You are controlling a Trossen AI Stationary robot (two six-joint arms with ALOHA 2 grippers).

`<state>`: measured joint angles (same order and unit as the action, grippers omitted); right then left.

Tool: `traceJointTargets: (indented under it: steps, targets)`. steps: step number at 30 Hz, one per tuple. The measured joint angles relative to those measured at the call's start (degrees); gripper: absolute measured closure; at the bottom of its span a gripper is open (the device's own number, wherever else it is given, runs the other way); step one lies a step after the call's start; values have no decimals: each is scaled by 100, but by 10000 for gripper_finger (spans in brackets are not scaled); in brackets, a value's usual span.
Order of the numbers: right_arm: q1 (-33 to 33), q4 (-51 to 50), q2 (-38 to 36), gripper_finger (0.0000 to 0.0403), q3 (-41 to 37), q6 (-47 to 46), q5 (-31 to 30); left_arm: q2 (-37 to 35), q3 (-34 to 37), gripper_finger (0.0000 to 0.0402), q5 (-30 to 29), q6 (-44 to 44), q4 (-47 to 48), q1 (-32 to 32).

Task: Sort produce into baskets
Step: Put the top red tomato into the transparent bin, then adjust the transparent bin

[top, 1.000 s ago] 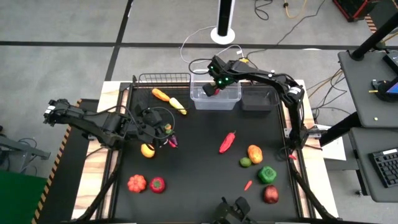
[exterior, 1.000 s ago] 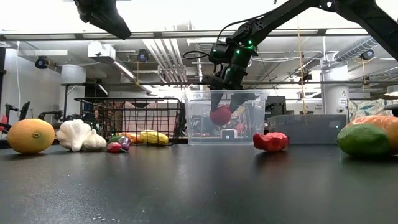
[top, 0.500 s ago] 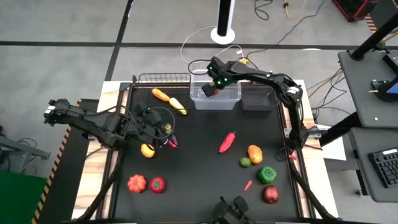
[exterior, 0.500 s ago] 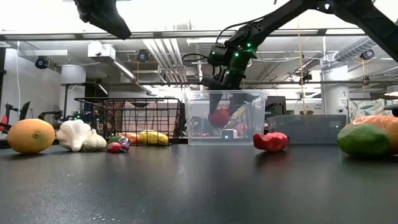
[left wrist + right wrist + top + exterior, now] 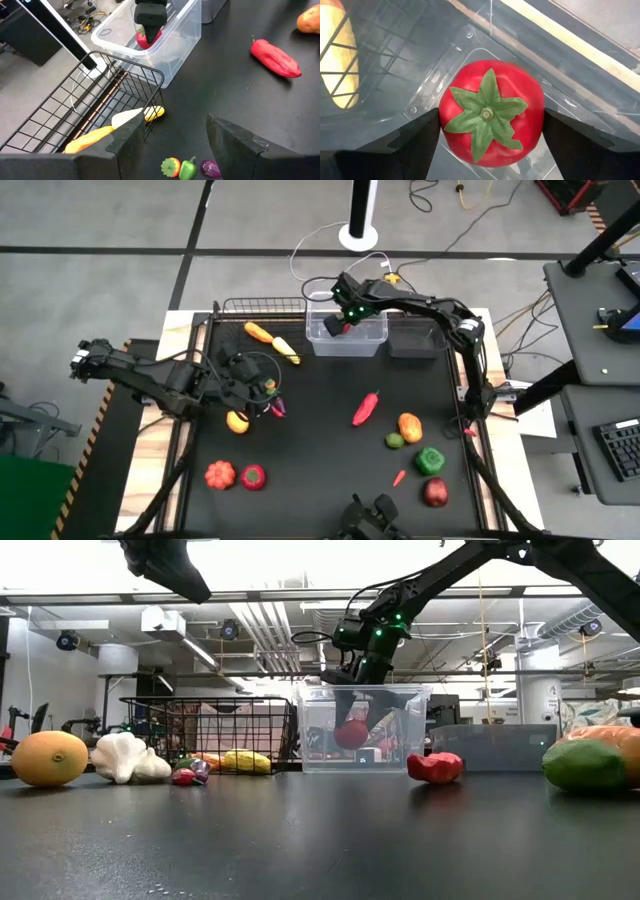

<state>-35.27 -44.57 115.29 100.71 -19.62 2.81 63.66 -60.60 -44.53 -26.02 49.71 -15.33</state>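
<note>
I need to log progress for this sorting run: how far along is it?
Early. Done: a carrot and corn lie in the wire basket. In hand: the right claw holds a tomato down inside the clear bin; the left claw hovers open near the garlic. Left: the red pepper, green pepper, pumpkin and others lie loose on the table.

The clear plastic bin (image 5: pixel 348 337) sits at the table's 12 o'clock edge. The black wire basket (image 5: pixel 262 308) is at its 9 o'clock side, and the low dark tray (image 5: pixel 417 340) at its 3 o'clock side. The round red tomato (image 5: pixel 491 113) is inside the bin, between the right gripper's (image 5: pixel 338 325) fingers. The long red pepper (image 5: pixel 366 408) lies near the table's middle.
</note>
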Motion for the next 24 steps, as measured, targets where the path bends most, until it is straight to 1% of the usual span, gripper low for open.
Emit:
traceJointTargets:
  steps: [7,16,24]
  targets:
    - [-2,24,2,77,0,16,-17,0,0,207,0,0,0,-1]
    - [-2,27,2,56,0,66,-31,0,0,207,0,0,0,-1]
    - [-2,32,-12,53,0,89,-37,0,0,207,2,-29,1,-1]
